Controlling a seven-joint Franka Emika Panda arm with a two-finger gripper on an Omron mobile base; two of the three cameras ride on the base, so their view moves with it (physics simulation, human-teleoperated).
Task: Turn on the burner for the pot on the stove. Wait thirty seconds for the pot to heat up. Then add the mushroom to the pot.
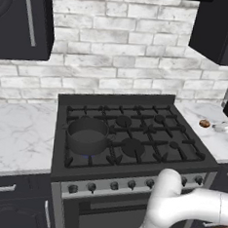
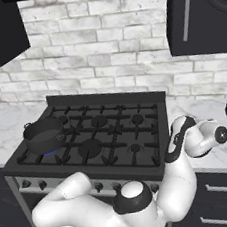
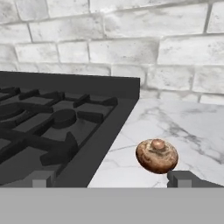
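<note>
Black cast-iron grates cover the stove [image 1: 134,132], set between two stretches of white marble table [image 1: 16,137]. Front left on the stove, the pot [image 1: 87,134] sits on the burner [image 1: 88,156], where a small blue flame shows beneath its base. On the marble to the right of the stove lies the mushroom [image 3: 156,155], brown with a paler patch on top, near the stove's edge but not touching it. In the hand view, the end effector [image 3: 111,178] hangs low, facing the brick wall, its jaws fully spread and holding nothing; the mushroom lies just beyond one fingertip [image 3: 180,178].
</note>
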